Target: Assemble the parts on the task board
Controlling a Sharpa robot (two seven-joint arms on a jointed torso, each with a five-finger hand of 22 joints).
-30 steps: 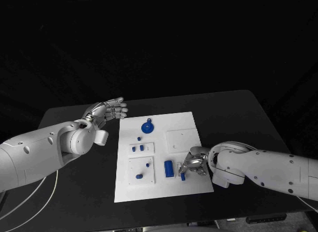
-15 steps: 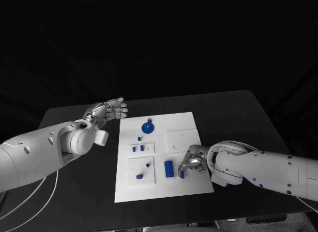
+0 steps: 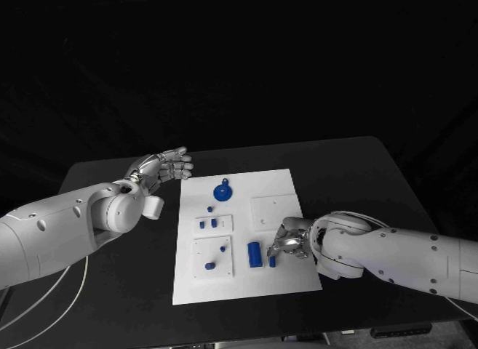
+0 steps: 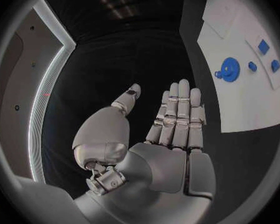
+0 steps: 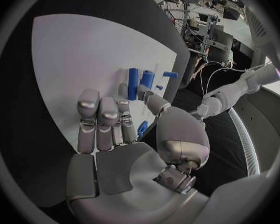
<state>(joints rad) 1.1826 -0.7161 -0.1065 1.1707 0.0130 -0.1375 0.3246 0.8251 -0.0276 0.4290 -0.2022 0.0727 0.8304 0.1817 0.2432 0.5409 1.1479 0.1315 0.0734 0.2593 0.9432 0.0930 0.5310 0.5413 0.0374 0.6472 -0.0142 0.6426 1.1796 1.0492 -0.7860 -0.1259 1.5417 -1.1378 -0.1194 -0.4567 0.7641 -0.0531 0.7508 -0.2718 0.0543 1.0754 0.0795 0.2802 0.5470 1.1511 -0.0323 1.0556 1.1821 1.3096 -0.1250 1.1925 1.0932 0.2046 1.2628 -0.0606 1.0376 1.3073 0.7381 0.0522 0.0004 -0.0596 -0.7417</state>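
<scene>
The right robot hand (image 3: 289, 243) has shifted a little toward 12 o'clock over the last second, and the small blue part (image 3: 272, 261) by its fingertips now lies closer to the longer blue cylinder (image 3: 255, 253). In the right wrist view a small blue piece (image 5: 142, 129) sits between thumb and fingers; I judge it is pinched, so a placing step is probably in hand. The left robot hand (image 3: 163, 166) has not moved: it hovers open and flat between 10 and 11 o'clock of the task board (image 3: 291, 280), holding nothing.

On the bench (image 3: 354, 167), the task board carries three raised white plates. The empty plate (image 3: 272, 209) is between 1 and 2 o'clock. The lower plate (image 3: 212, 257) holds two blue parts, and the small plate (image 3: 214, 223) two more. A round blue disc (image 3: 223, 192) lies at 12 o'clock.
</scene>
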